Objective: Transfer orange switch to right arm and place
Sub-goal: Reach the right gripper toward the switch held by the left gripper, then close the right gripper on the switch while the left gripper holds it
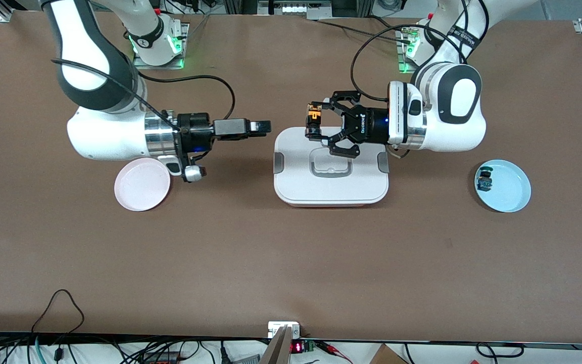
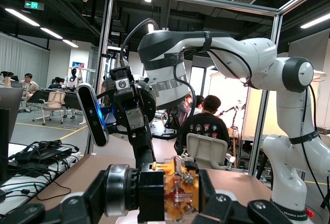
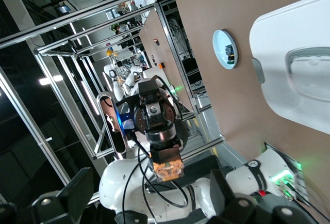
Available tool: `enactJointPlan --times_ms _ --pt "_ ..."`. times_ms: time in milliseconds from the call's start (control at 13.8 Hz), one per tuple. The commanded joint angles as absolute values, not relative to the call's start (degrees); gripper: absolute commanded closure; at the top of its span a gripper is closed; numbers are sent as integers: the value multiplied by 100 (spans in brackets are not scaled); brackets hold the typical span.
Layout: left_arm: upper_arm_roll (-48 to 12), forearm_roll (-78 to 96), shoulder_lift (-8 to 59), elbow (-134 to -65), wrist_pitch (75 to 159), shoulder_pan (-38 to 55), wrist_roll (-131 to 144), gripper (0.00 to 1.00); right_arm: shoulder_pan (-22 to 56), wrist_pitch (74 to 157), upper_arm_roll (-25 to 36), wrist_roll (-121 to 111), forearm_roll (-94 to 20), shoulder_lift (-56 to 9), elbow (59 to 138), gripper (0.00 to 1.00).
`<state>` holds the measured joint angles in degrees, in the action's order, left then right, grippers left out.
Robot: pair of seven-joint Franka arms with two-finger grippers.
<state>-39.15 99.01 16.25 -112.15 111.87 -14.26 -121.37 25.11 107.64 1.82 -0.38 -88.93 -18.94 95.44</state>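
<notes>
The orange switch (image 1: 314, 121), with a black barrel and an orange block end, is held in the air in my left gripper (image 1: 315, 124), a wide black claw shut on it over the edge of the white lidded box (image 1: 301, 187). In the left wrist view the switch (image 2: 178, 193) fills the space between the claw's fingers. My right gripper (image 1: 269, 127), slim and grey-black, is open and level with the switch, a short gap away and pointing at it. In the right wrist view the switch (image 3: 167, 170) shows ahead, between the spread fingers of the right gripper (image 3: 154, 206).
A pink plate (image 1: 142, 183) lies under the right arm's wrist. A light blue plate (image 1: 511, 189) toward the left arm's end holds a small blue-and-black part (image 1: 485, 179). The white box sits mid-table, between the two plates.
</notes>
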Motion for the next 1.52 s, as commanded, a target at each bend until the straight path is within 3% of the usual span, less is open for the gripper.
enactJointPlan --times_ms 0,579,1447 --pt "-3990 10125 1450 -11329 11215 -1503 -12199 100 2917 11327 229 -114 -9246 -1872 9624 0" --pt "-3990 10134 1450 -11320 11224 -1494 -12199 100 3278 11610 229 -676 -10195 -2197 9589 0" --pt "-3990 10142 1468 -11294 11232 -1485 -12199 100 3401 11716 229 -1125 -10248 -2118 9598 1"
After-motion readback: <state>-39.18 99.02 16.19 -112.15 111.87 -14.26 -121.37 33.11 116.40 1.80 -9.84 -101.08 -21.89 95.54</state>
